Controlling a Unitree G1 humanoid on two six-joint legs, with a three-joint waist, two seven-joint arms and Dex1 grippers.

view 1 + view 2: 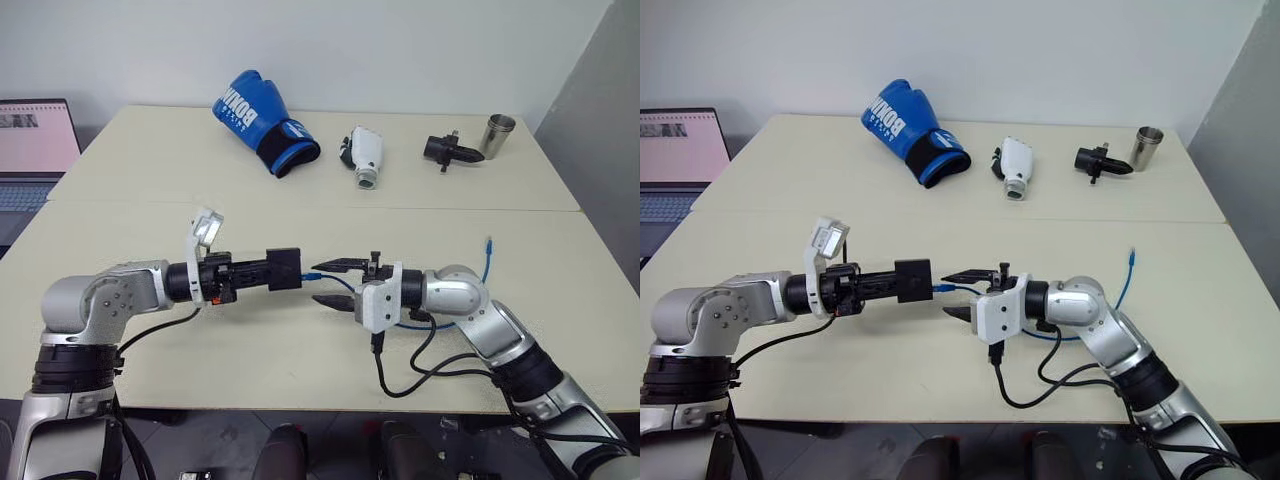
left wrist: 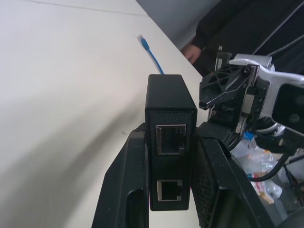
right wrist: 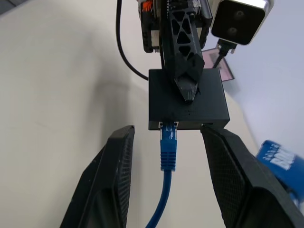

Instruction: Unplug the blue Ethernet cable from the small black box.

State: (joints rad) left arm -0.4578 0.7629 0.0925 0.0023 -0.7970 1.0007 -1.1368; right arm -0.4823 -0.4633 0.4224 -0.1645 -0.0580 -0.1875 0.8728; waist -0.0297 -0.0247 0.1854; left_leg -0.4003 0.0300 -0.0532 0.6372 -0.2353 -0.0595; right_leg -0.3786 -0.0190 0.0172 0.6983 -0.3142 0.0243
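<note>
small black box (image 2: 170, 114): matt, fine-textured | blue Ethernet cable (image 3: 167, 161): smooth plastic | cup (image 1: 497, 134): shiny metal

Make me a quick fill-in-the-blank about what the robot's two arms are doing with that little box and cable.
1. The small black box is clamped in the robot's ____ gripper.
2. The Ethernet cable, whose plug sits at the box's port, is ____ in colour.
3. The right gripper has its jaws ____, with one finger on each side of the plug.

Missing words: left; blue; open.
</note>
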